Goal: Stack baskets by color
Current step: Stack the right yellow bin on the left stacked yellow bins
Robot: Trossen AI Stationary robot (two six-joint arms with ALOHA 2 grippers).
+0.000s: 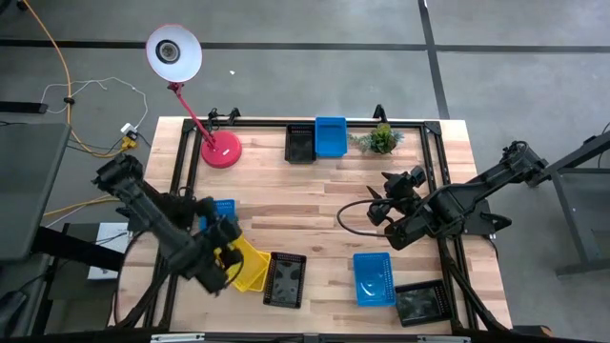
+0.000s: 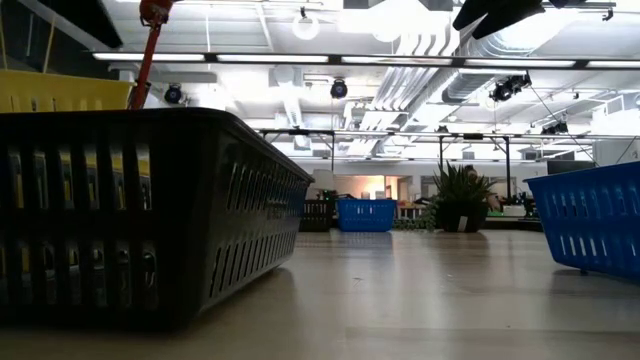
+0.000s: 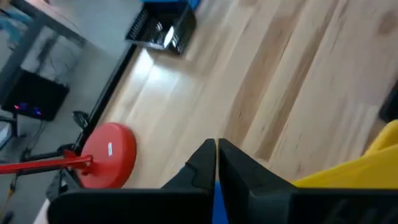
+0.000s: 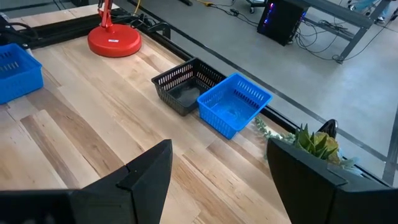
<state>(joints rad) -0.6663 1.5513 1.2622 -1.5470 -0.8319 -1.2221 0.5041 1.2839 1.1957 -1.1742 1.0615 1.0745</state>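
At lower left of the high view, the left gripper (image 1: 229, 255) sits fully closed over the yellow basket (image 1: 250, 267), grasping nothing visible; right of centre, the right gripper (image 1: 379, 208) hangs partly open, empty.

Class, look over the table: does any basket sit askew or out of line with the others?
Yes. The yellow basket near the front left lies at a slant, tipped under the left claw, while the black basket beside it and the blue basket lie flat on the table.
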